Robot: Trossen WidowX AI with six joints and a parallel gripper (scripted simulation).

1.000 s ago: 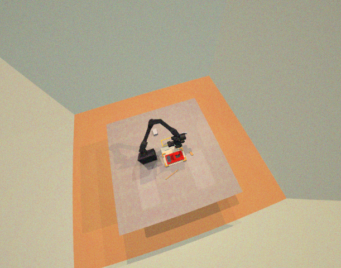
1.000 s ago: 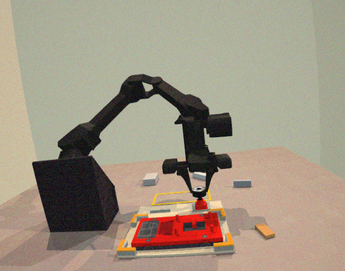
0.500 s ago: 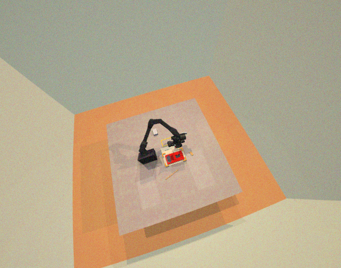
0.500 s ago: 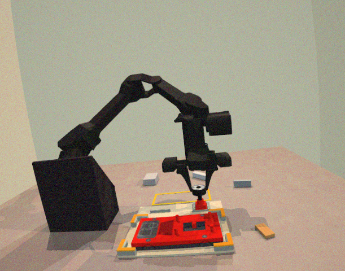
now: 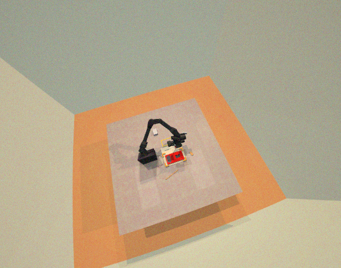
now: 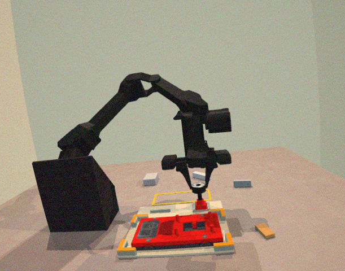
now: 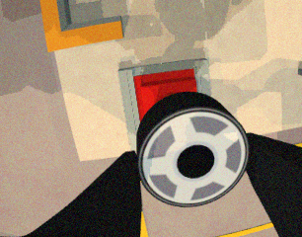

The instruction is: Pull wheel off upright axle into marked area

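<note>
The wheel is clamped between the jaws of the gripper and is held just above the red axle mount — the pull looks done. Carrying to the yellow-marked area on the table, setting down and release are left.

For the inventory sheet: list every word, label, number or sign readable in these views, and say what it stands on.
None can be read.
Red chassis: the grey panel at its left end bears raised marks, too blurred to read as text.
Wheel in the claw: spokes and a hub hole only, no lettering.
Yellow outline on the table: a plain marking, no writing.
Grey blocks and the orange block: blank.
</note>
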